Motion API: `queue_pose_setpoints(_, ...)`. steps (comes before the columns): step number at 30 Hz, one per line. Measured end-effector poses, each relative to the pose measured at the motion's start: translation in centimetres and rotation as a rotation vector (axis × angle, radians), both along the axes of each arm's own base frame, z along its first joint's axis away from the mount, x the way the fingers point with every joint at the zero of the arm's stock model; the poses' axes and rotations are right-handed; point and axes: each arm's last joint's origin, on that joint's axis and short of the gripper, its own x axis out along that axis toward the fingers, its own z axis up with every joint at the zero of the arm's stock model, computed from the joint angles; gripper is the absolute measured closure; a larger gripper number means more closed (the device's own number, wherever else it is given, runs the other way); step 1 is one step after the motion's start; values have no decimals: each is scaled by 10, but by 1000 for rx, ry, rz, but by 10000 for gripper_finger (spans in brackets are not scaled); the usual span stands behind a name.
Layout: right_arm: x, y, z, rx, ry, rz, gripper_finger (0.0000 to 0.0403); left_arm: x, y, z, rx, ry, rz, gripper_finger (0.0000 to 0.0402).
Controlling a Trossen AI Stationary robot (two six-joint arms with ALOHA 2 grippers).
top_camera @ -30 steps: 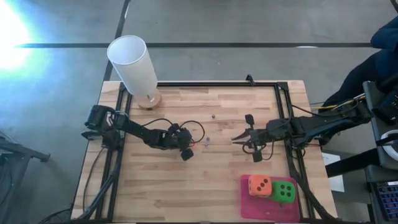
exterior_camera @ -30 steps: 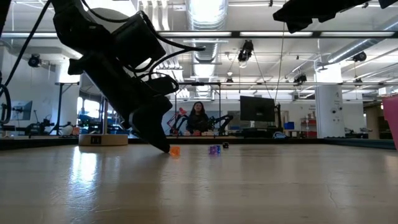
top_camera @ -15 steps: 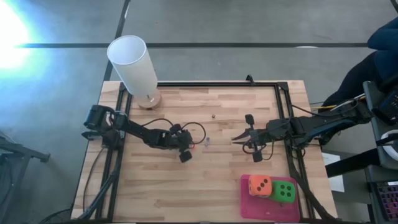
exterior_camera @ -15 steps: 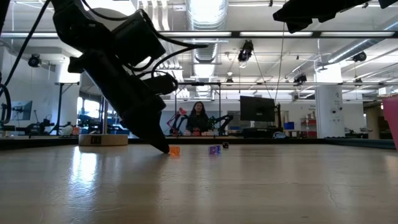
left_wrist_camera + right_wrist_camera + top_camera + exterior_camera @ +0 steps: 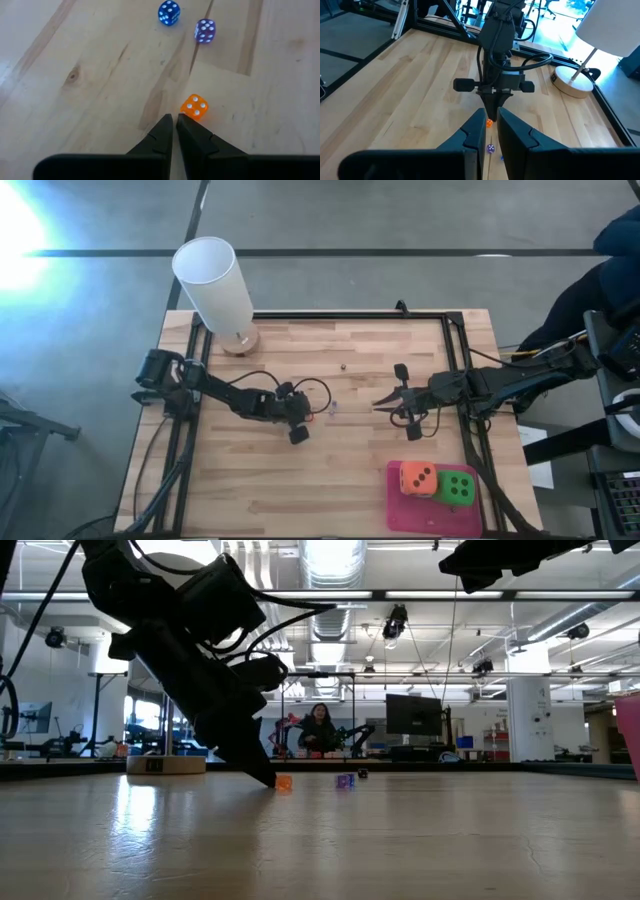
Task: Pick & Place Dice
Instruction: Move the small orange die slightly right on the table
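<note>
From above, the left claw [image 5: 298, 430] sits low on the worktop [image 5: 330, 480], just beside a tiny orange die [image 5: 309, 416]; the pink mat [image 5: 400, 510] lies well away toward the right arm's side, carrying a large orange die [image 5: 417, 478] and a large green die [image 5: 458, 488] that touch each other; the right claw [image 5: 385, 404] waits between the orange speck and the mat, its prongs nearly shut.

At worktop level, the left claw's tip [image 5: 264, 776] touches down just short of the small orange die [image 5: 284, 782]; a purple die [image 5: 345, 781] stands a little past it.

Through the left wrist, the fingers [image 5: 162, 131] are pinched nearly shut and empty, with the orange die [image 5: 194, 107] just off their tips, to one side; the purple die [image 5: 204, 30] and a blue die [image 5: 169, 12] lie farther on. To my eye the claw must part, shift sideways to straddle that orange cube, then close gently, or it will skitter away.

Through the right wrist, the other arm's claw [image 5: 490, 118] points down at the orange die [image 5: 489, 122].
</note>
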Motion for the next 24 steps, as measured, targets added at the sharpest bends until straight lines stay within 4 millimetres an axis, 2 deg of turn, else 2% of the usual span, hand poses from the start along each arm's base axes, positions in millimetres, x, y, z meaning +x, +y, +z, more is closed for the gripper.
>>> queue_pose_setpoints(13,0,0,0,1,-1,0,359,7,-7,3,-53,-82,-43,366)
queue_pose_setpoints(19,0,0,0,1,-4,0,359,22,-12,-8,-28,-88,-41,366)
queue_pose_setpoints(24,0,0,1,4,-9,3,358,35,-13,-8,6,-65,-68,366)
